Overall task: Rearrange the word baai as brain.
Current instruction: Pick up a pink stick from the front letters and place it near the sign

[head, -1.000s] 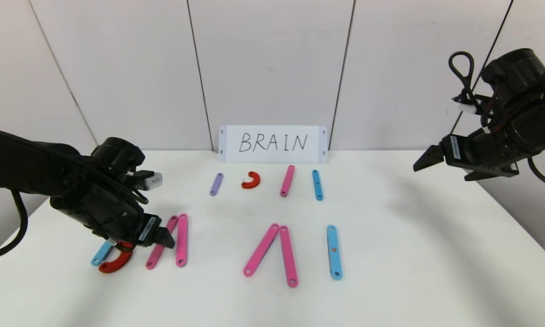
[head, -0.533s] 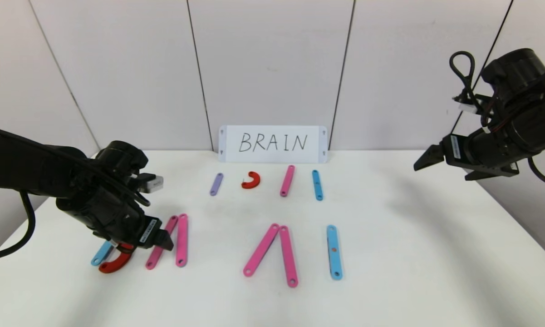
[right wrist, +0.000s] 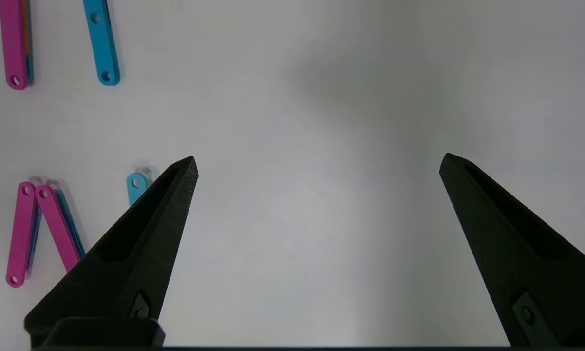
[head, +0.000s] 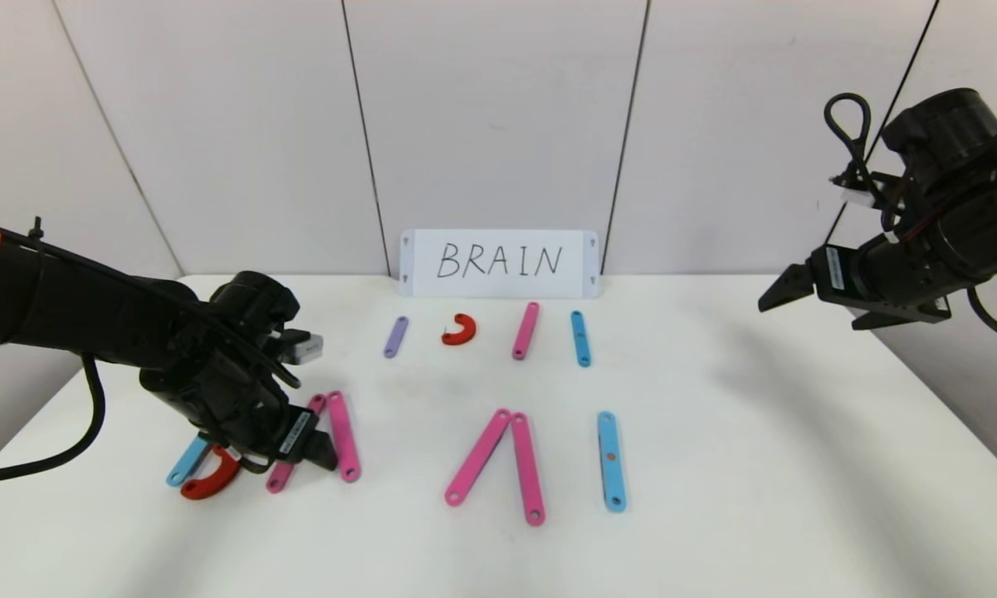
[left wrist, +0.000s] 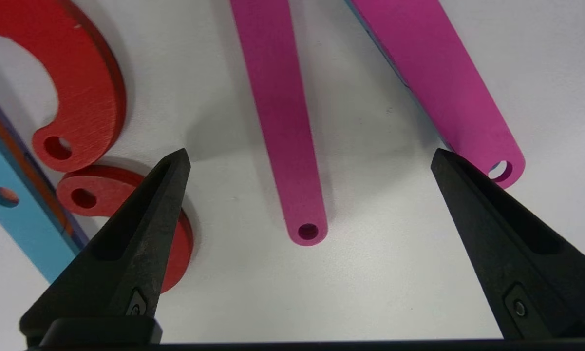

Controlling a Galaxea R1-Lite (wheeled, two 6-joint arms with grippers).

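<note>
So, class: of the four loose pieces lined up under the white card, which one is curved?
The small red C-shaped arc, second from the robot's left; the purple, pink and light-blue pieces are straight strips.

Five pink strips [head: 479, 456], three light-blue strips [head: 611, 459], one purple strip [head: 395, 336], three red arcs [head: 459, 329], one card [head: 499, 262]

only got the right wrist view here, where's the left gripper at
observer: the left gripper is low over the table's front left, open, with a pink strip's end between its fingers.
operator: any red pieces near it
observer: yes, two red arcs lie beside one finger, next to a blue strip.
operator: anything at the back
observer: a white card reading BRAIN stands against the wall.
</note>
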